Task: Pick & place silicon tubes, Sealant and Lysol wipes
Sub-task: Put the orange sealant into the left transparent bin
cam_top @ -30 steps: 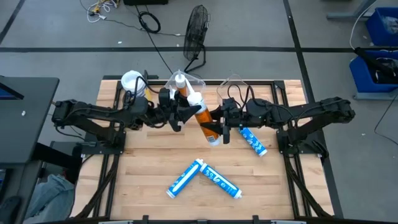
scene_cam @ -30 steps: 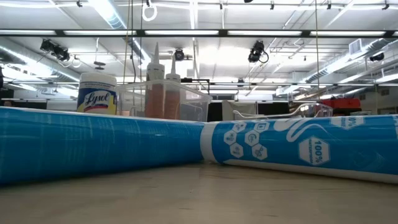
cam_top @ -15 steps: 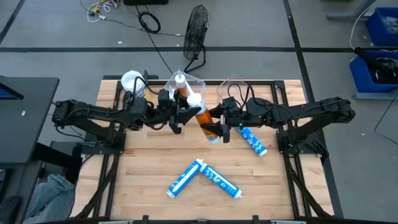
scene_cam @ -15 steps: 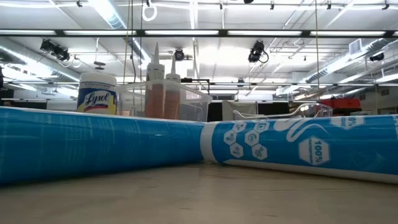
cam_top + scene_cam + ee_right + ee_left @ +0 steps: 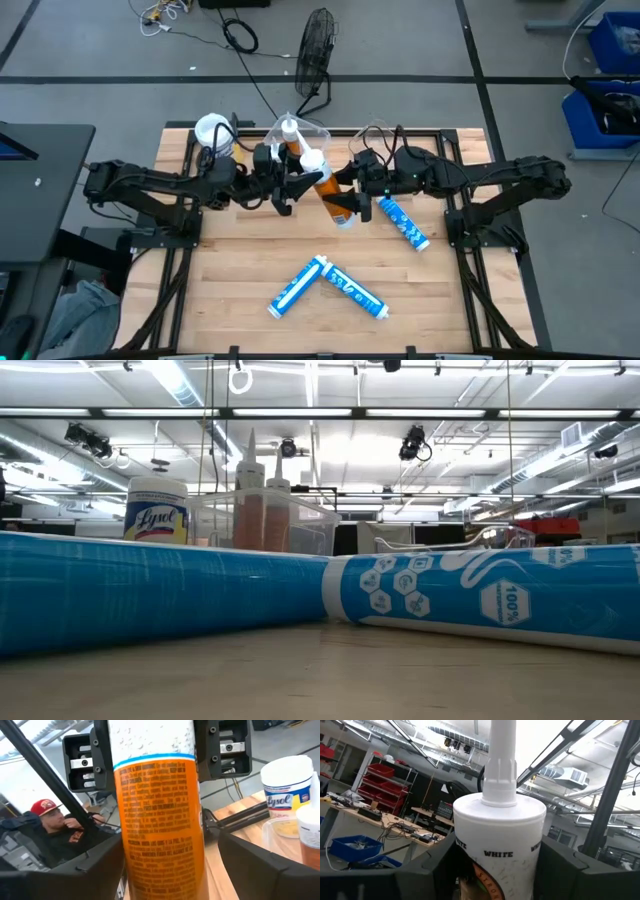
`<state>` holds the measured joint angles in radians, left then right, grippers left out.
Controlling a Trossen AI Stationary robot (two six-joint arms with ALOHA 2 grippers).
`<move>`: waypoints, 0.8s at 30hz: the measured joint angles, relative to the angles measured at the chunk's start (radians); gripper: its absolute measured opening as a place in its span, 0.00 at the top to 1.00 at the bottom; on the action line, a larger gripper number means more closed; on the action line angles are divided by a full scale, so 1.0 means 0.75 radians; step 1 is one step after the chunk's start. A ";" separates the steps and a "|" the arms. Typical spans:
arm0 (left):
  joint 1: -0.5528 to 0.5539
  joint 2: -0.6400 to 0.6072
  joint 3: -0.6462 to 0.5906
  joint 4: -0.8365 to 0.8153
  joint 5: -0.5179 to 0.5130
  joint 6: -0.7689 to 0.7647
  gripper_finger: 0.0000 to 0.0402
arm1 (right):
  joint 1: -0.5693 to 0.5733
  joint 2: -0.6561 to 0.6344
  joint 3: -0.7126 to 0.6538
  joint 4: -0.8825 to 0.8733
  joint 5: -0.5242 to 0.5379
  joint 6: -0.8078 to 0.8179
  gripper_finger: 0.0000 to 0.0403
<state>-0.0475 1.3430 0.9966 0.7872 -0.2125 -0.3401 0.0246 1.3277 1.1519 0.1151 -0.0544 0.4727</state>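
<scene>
An orange sealant tube with a white upper part and nozzle hangs tilted above the table's middle, and my left gripper is shut on it. My right gripper is open, its fingers standing on either side of the tube's orange body. The Lysol wipes canister stands upright at the far left. Beside it, a second orange tube stands in a clear bin. Three blue-white silicone tubes lie flat on the wood, one on the right and two touching near the front. My left gripper pinches the tube's white upper part, just below the nozzle, between its two fingers. The fingers come from the table's left, slanting a little upward, and lie across the tube. The tube is lifted clear of the table and tilted, its nozzle toward the far left.
A second clear container sits at the far edge, right of the bin. In the low view, the two front tubes fill the foreground. A person in a red cap is beyond the table. Bare wood lies at the front left.
My right gripper has let go of the orange tube's lower part. The tube stays where it was, in my left gripper.
</scene>
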 joint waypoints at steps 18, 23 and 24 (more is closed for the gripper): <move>-0.001 -0.021 0.000 -0.011 -0.165 0.330 0.45 | -0.053 -0.341 0.001 -0.267 0.042 -0.055 0.22; -0.001 -0.025 0.001 -0.039 -0.384 0.465 0.45 | -0.052 -0.477 0.001 -0.405 0.145 -0.051 0.22; -0.003 -0.025 0.000 -0.044 -0.438 0.490 0.45 | -0.052 -0.496 0.001 -0.431 0.166 -0.048 0.22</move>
<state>-0.0500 1.3246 0.9967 0.7544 -0.5411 0.0274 -0.0143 0.9554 1.1522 -0.2083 0.0703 0.4365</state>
